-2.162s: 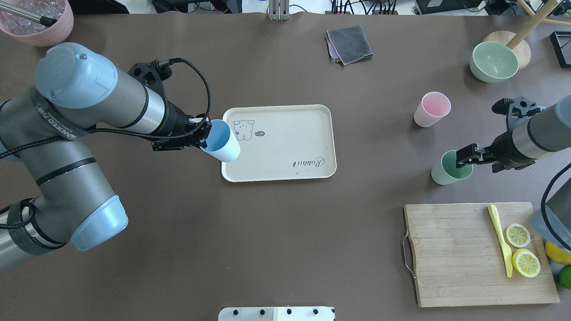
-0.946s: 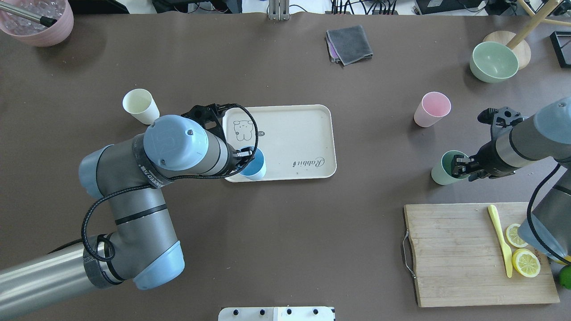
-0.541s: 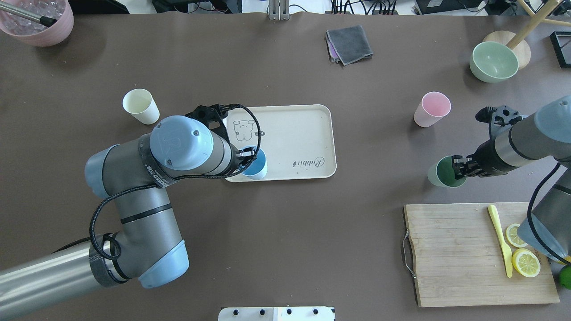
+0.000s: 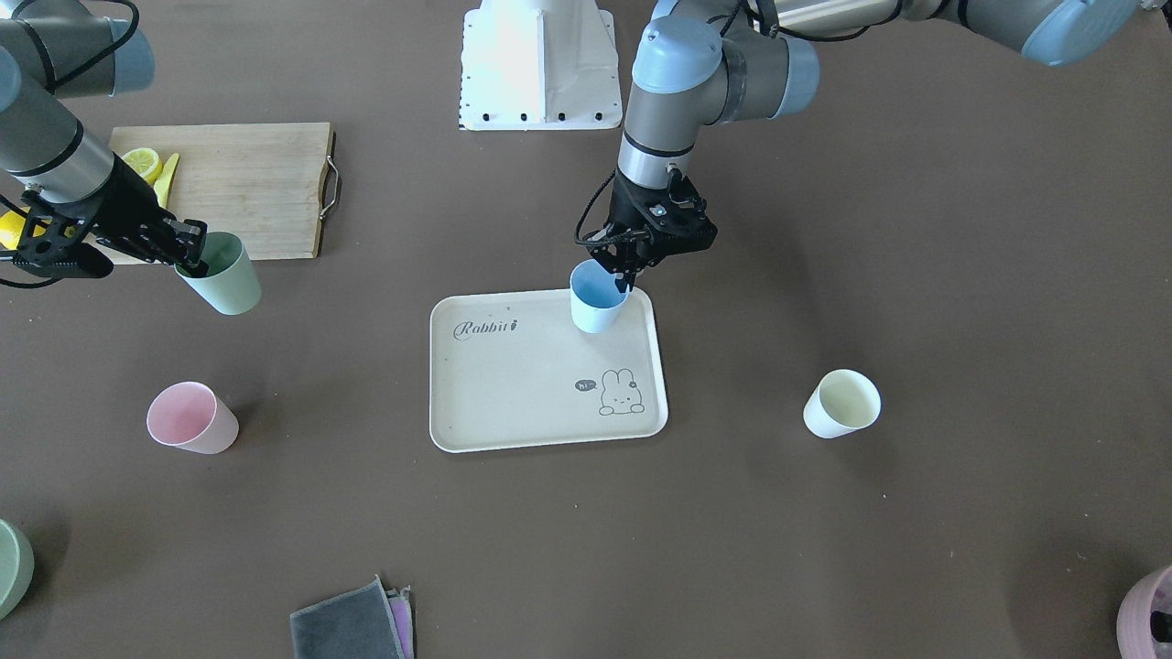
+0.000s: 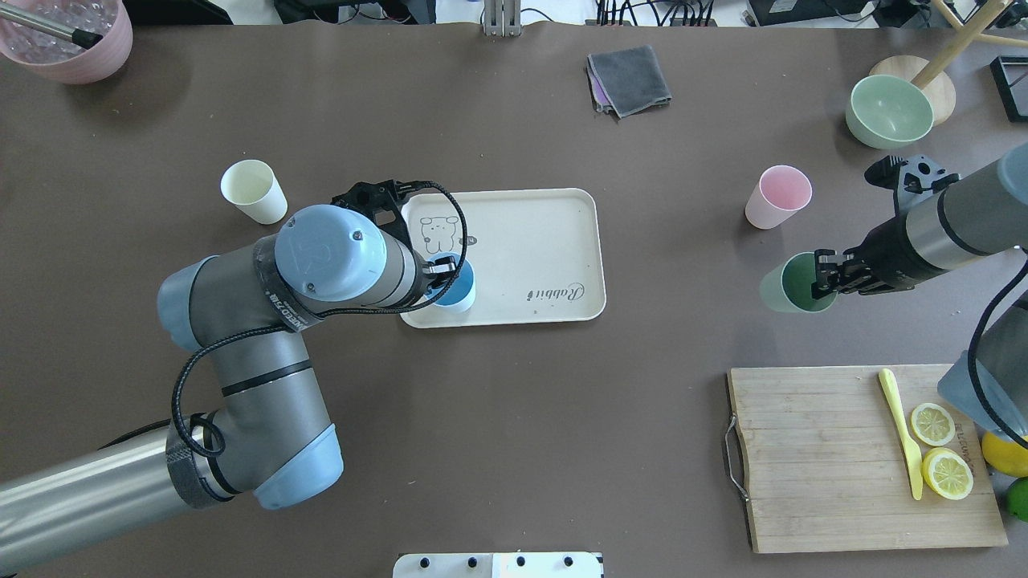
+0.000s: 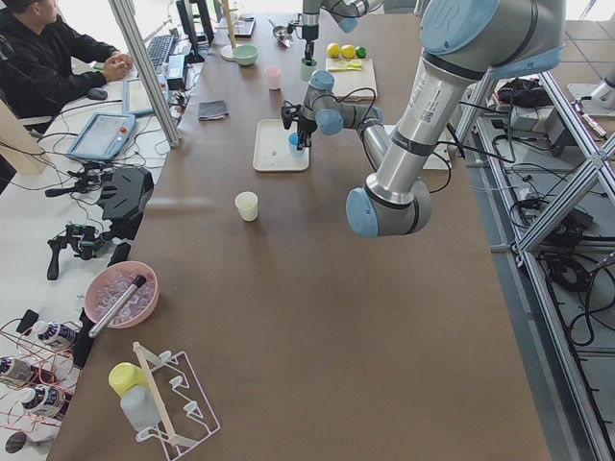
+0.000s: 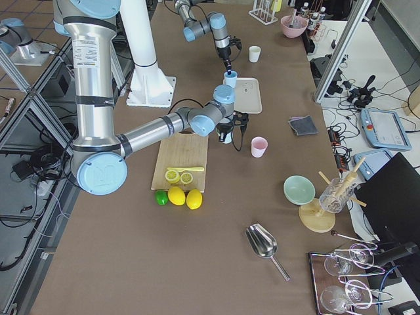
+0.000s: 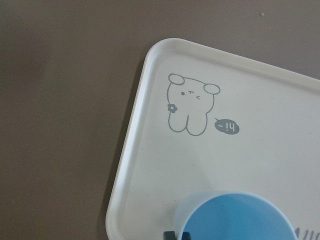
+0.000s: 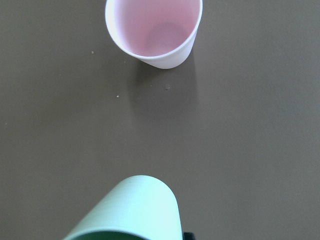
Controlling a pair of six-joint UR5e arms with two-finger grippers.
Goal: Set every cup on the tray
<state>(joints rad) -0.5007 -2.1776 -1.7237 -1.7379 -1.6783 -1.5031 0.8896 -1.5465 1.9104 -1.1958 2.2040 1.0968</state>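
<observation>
The light blue cup (image 5: 458, 287) (image 4: 595, 300) is held upright over the tray's (image 5: 522, 229) (image 4: 522, 394) corner by the rabbit drawing. My left gripper (image 5: 443, 270) (image 4: 623, 275) is shut on its rim; I cannot tell whether its base touches. In the left wrist view the blue cup (image 8: 235, 217) fills the bottom edge. My right gripper (image 5: 826, 277) (image 4: 192, 259) is shut on the rim of the green cup (image 5: 789, 282) (image 4: 224, 282) (image 9: 132, 210), which hangs tilted above the table. The pink cup (image 5: 777, 197) (image 9: 154, 30) and cream cup (image 5: 253, 190) (image 4: 842, 404) stand on the table.
A wooden cutting board (image 5: 835, 457) with lemon slices and a yellow knife lies at the near right. A sage bowl (image 5: 889, 111) sits at the far right, a grey cloth (image 5: 629, 79) at the back, a pink pot (image 5: 68, 44) in the far left corner.
My left arm carried the blue cup from the tray's left edge over the tray and lowered it upright toward the corner. My right gripper lifted the green cup, tilted it and shifted it leftward.
</observation>
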